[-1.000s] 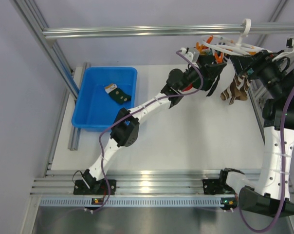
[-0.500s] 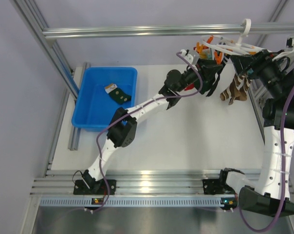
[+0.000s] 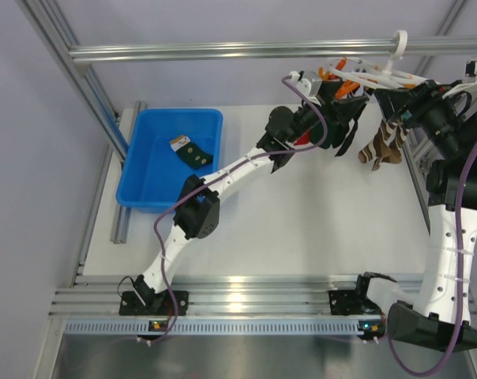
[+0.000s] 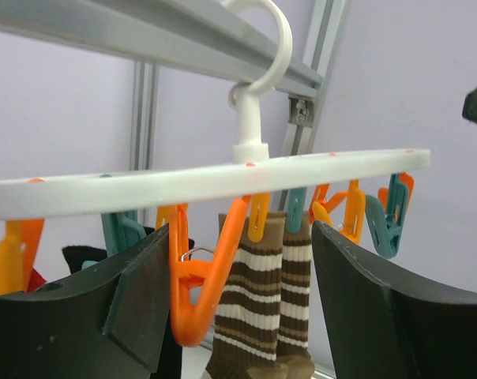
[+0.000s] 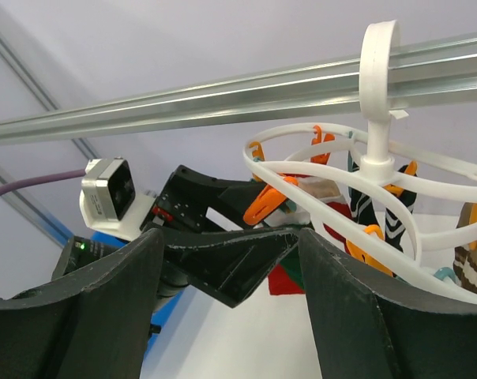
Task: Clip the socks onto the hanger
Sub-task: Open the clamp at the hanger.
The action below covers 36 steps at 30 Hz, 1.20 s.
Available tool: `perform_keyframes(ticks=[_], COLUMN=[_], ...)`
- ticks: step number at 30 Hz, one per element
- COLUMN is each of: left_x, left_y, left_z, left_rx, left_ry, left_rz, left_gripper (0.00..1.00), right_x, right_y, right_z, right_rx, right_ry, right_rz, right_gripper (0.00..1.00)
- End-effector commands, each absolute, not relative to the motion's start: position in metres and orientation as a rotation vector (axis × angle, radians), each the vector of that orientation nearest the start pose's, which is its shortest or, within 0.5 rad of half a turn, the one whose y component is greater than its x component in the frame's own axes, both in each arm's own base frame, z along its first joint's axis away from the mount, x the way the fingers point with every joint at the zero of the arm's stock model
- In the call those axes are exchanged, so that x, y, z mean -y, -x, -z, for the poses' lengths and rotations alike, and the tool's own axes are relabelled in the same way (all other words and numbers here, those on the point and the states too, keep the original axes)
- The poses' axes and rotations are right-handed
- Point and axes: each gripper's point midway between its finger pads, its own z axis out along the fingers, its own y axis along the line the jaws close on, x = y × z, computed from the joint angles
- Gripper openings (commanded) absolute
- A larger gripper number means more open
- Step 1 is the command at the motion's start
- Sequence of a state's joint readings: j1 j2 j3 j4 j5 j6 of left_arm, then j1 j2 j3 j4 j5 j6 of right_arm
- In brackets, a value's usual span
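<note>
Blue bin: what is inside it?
One dark green sock lies in the blue bin; the left arm covers the bin's near right corner.

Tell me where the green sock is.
Top view: the green sock lies inside the blue bin at left, far from the hanger at upper right.
</note>
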<state>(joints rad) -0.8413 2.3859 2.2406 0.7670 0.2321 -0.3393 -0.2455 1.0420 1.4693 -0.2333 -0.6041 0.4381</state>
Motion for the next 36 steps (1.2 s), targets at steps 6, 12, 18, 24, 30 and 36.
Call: perform_keyframes(ticks=[6,12,18,24,30,36], left_x=[0.542,0.545,0.546,0.546,0.548,0.55], left_y=[-0.422,-0.42,-0.415,-0.418,-0.415,-0.415], left_z=[-0.45,-0.44,-0.442,-0.442,-0.443,-0.437], left_rx=[-0.864,-0.878,-0.873,-0.874,-0.862,-0.876], left_ry=[-0.398,-0.423,-0.442,-0.429,-0.443,-0.443], left_rz=[1.202,1.206,1.222,1.222,1.236,1.244], left_gripper=[0.7,0.52,0.67,0.68,0.6,0.49], right_x=[-0.037,-0.037,-0.037,-0.037,-0.037,-0.037], right_y=[-0.308,-0.309,-0.307,-0.305,-0.307,-0.306], right_z=[-0.523,-0.522,-0.521,-0.523,-0.523,-0.524], right_rx=[-1.378,-1.381,-1.383,-1.379,-1.381,-1.381], right_ry=[0.058,0.058,0.058,0.062,0.054,0.054], right_rz=[-0.543,-0.539,-0.539,-0.533,-0.54,-0.536], right_gripper=[0.68,0.68,0.68,0.68,0.68,0.68])
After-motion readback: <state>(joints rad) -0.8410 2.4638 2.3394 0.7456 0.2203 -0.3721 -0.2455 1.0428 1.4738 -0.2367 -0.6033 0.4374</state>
